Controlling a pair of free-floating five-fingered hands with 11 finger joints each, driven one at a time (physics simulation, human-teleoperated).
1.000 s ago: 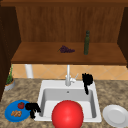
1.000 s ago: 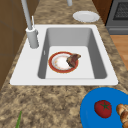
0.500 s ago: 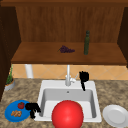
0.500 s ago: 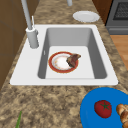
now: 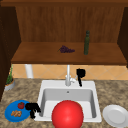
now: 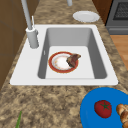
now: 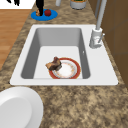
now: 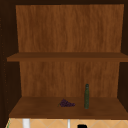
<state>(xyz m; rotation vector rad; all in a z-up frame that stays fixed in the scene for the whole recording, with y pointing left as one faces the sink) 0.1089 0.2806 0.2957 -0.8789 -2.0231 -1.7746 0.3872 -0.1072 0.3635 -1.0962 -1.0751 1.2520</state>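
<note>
Right hand [image 5: 80,74] hovering just beside faucet [image 5: 67,76] lever, fingers pointing straight down, relaxed, gripping nothing. Left hand [image 5: 32,108] hanging at right edge of blue plate [image 5: 10,115], fingers curling downward, empty. Tomato [image 5: 21,105] and bread pieces [image 5: 16,114] sitting on that plate. Red-rimmed plate [image 6: 63,62] lying in sink basin [image 6: 92,45], dark food piece [image 6: 73,59] resting on its rim. White plate [image 5: 115,115] waiting on counter, right of sink.

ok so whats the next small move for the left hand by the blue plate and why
Probably lower the left hand a little toward the tomato on the blue plate: its fingers hang curled at the plate's right edge, beside the tomato, apparently holding nothing.
</note>
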